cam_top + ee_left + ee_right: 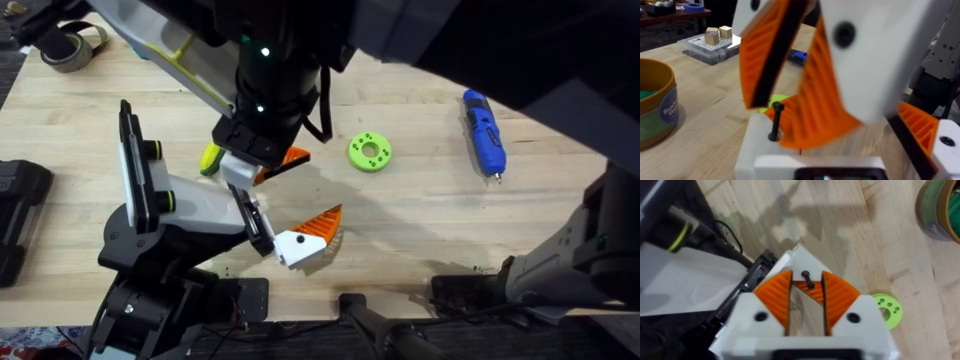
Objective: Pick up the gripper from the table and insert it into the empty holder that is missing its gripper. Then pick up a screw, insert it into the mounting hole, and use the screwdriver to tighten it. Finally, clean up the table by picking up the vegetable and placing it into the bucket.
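Observation:
The gripper (810,292), an orange ribbed finger on a white block (757,145), sits in the holder on my left arm's white head. A black screw (807,279) stands upright in its block (775,120). My right gripper (807,297) hangs just above it, open, with the screw beyond its orange pads (760,55). My left gripper (315,188) is open, its other orange finger (322,225) far off to the side. The blue screwdriver (483,132) lies at the far right. The yellow vegetable (210,158) lies left of the grippers, partly hidden.
A green disc with holes (369,152) lies between the grippers and the screwdriver. The bucket (655,105) stands on the table's left part. Behind it is a clear box of wooden blocks (710,42). A tape roll (70,45) sits far left.

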Motion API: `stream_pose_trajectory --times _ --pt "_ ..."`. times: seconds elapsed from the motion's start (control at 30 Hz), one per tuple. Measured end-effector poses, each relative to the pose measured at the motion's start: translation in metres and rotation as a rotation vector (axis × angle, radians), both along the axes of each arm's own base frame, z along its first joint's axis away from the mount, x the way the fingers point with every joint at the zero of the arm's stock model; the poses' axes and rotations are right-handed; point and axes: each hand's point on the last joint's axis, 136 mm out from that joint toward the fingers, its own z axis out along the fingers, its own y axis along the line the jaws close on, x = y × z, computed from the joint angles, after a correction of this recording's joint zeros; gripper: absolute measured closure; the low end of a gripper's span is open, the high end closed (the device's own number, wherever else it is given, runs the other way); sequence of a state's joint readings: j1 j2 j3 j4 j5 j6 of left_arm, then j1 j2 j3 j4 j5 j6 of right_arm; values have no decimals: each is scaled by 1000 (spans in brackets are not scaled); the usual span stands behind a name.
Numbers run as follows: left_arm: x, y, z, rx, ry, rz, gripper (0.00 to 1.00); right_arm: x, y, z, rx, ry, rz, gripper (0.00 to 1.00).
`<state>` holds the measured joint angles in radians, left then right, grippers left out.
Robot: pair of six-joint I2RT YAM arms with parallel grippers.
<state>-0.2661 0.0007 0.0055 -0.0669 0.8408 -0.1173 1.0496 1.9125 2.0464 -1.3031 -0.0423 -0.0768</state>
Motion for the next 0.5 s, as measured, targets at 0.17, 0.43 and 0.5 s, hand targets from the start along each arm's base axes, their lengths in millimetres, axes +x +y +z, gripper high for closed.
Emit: stream_pose_trajectory --times 0.17,0.43,0.5 --pt "0 0 0 0 0 -1 14 0 0 0 0 1 -1 520" --pt "0 0 0 0 0 -1 15 -1 -1 0 -5 4 -1 520" --pt "0 0 0 0 0 -1 14 -1 -1 0 -5 4 -1 520"
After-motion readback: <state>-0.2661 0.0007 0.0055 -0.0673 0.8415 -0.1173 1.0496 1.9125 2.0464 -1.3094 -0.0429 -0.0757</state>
